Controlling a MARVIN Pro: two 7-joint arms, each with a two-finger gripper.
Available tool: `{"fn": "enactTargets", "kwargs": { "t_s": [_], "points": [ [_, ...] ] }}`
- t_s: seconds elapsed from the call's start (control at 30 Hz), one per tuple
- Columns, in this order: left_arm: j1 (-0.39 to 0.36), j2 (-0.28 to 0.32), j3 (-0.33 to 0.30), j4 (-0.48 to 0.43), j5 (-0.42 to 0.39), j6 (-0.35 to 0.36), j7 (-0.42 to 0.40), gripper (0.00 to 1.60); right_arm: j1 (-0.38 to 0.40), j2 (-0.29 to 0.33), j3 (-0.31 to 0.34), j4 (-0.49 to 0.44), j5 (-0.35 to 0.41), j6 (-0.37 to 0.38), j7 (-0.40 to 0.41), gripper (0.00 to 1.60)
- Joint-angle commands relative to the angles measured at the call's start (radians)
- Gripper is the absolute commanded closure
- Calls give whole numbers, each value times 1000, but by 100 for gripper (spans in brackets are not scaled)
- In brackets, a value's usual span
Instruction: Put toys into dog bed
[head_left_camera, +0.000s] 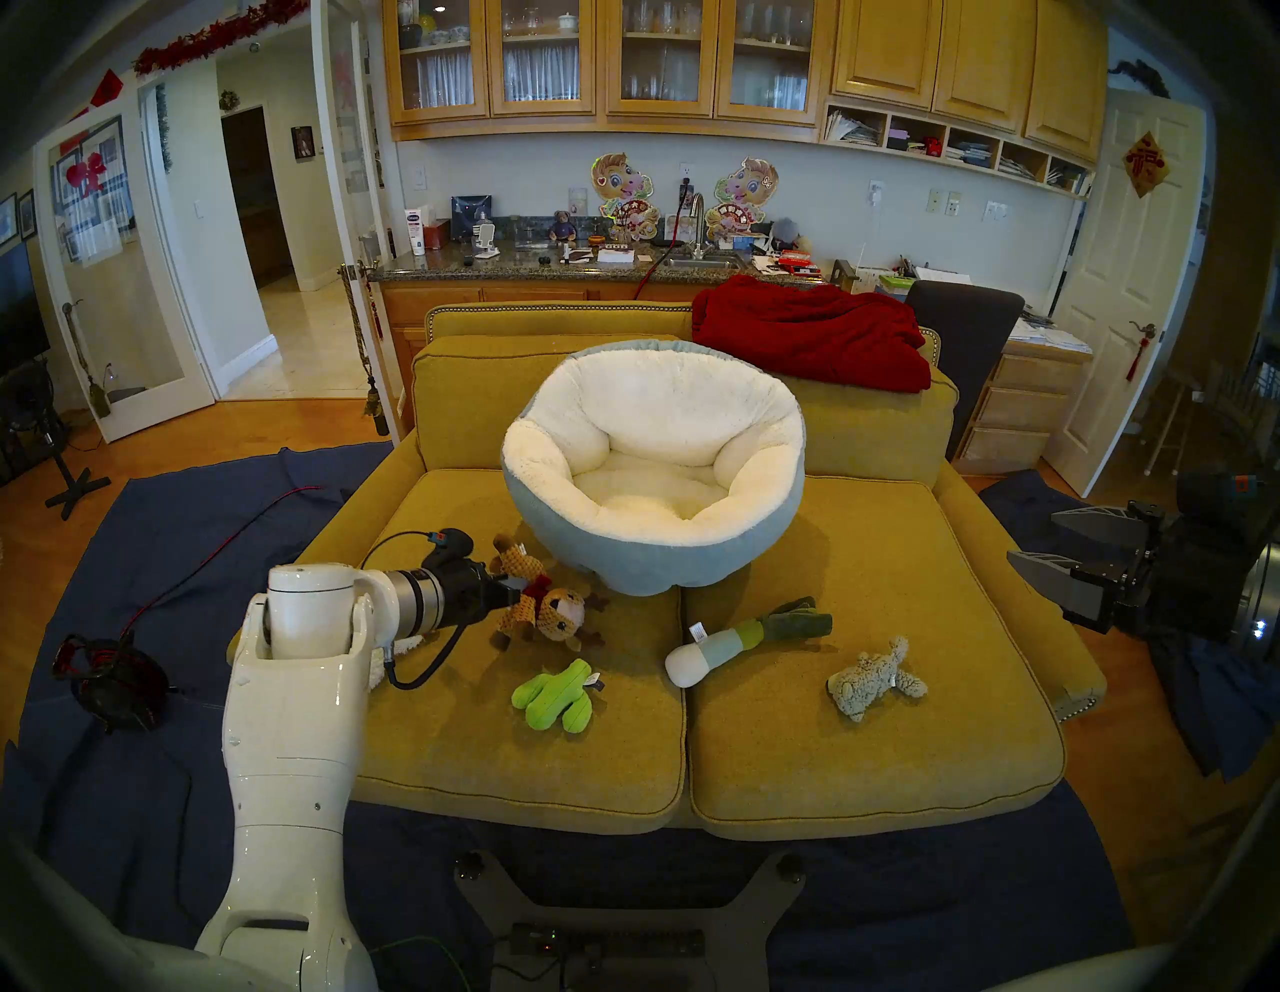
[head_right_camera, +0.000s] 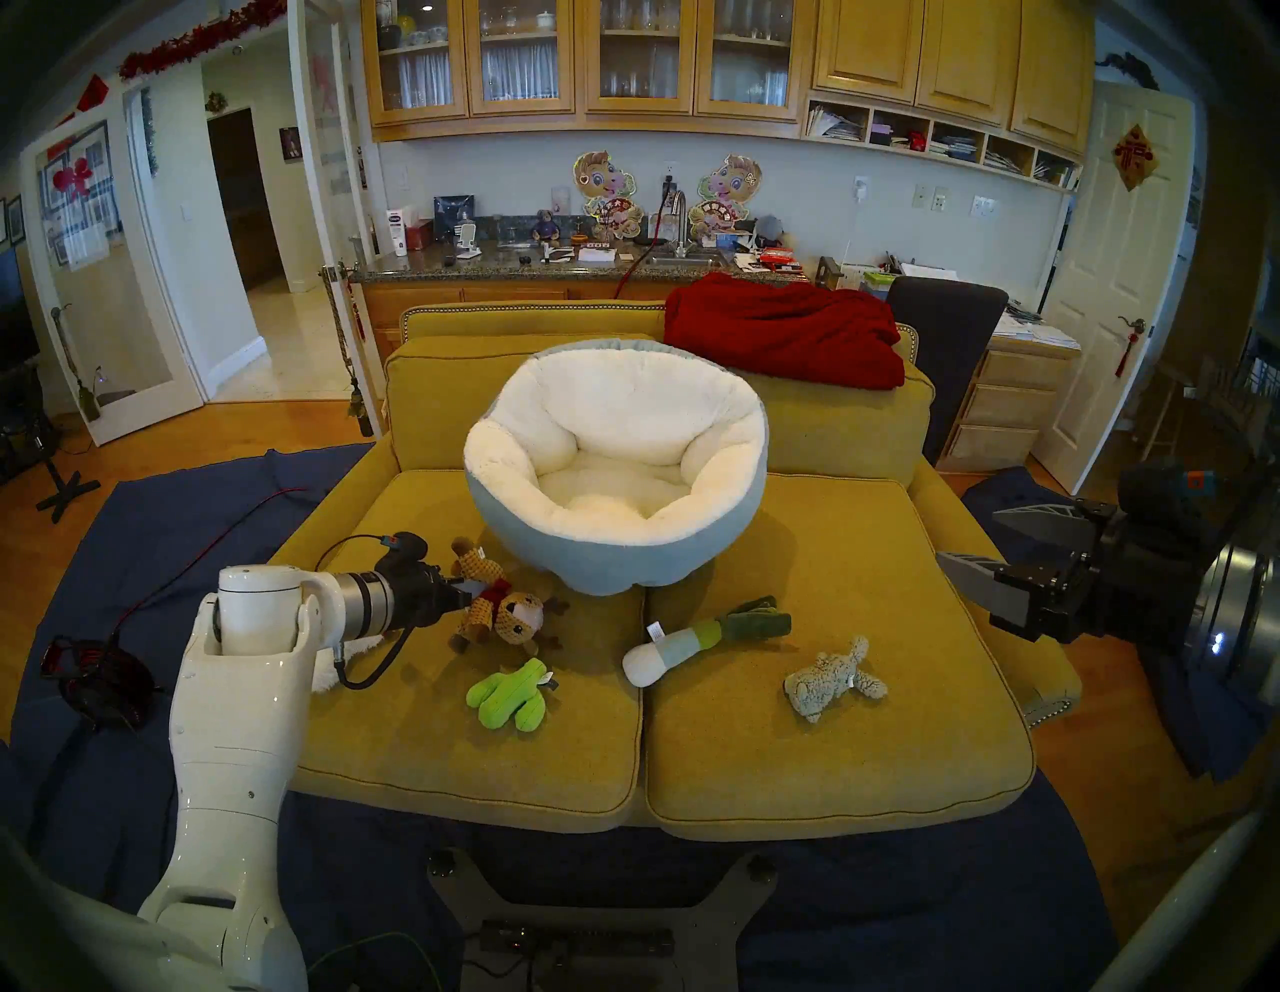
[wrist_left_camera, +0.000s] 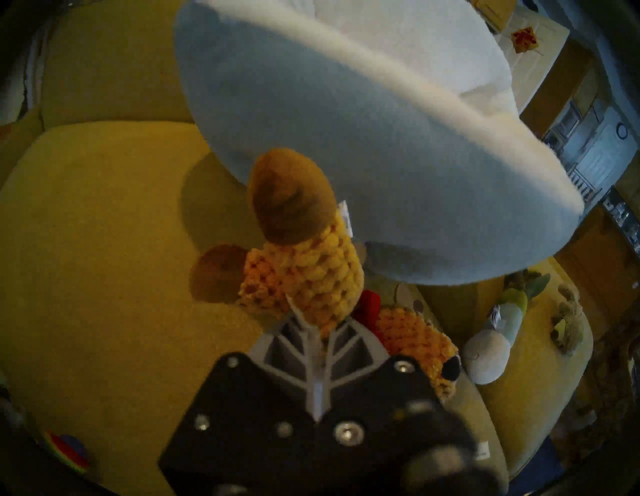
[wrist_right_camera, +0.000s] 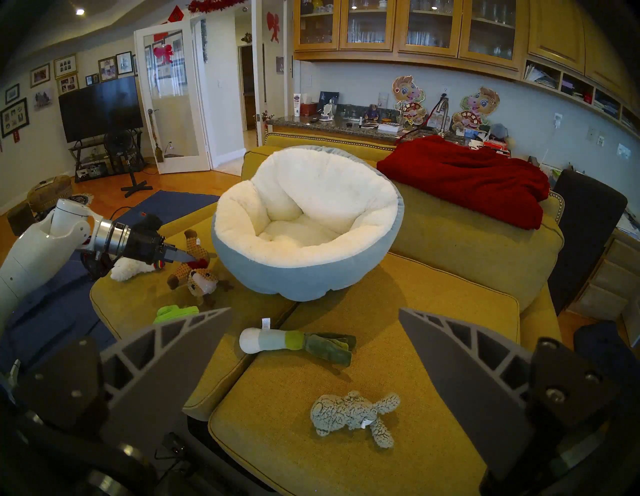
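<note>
sitting empty, dog bed (head_left_camera: 589, 547); left claw (head_left_camera: 516, 596) clamped on reindeer (head_left_camera: 547, 609); right claw (head_left_camera: 1039, 554) apart.

Home: sofa (head_left_camera: 866, 623), kitchen cabinets (head_left_camera: 554, 62)

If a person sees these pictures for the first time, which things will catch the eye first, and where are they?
The large round dog bed, cream fleece inside and pale blue outside, sits mid-sofa with nothing in it. Just left of it, the left pincer is shut on a brown reindeer toy. A deep red blanket is draped over the yellow sofa back at the right.
</note>
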Motion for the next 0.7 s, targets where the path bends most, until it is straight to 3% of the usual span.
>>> {"fn": "enactTargets", "kwargs": {
  "t_s": [0.0, 0.3, 0.47, 0.67],
  "points": [
    [-40, -4, -53, -114, -34, 15, -7, 160, 2, 1, 7, 0, -1, 0, -1, 0],
    [-48, 7, -103, -234, -77, 36, -64, 160, 2, 1, 6, 0, -1, -1, -1, 0],
    [-92, 14, -69, -278, -82, 26, -87, 160, 2, 1, 6, 0, -1, -1, -1, 0],
    [-142, 1, -1, -337, -80, 47, -45, 160, 2, 1, 5, 0, -1, -1, -1, 0]
  ]
}}
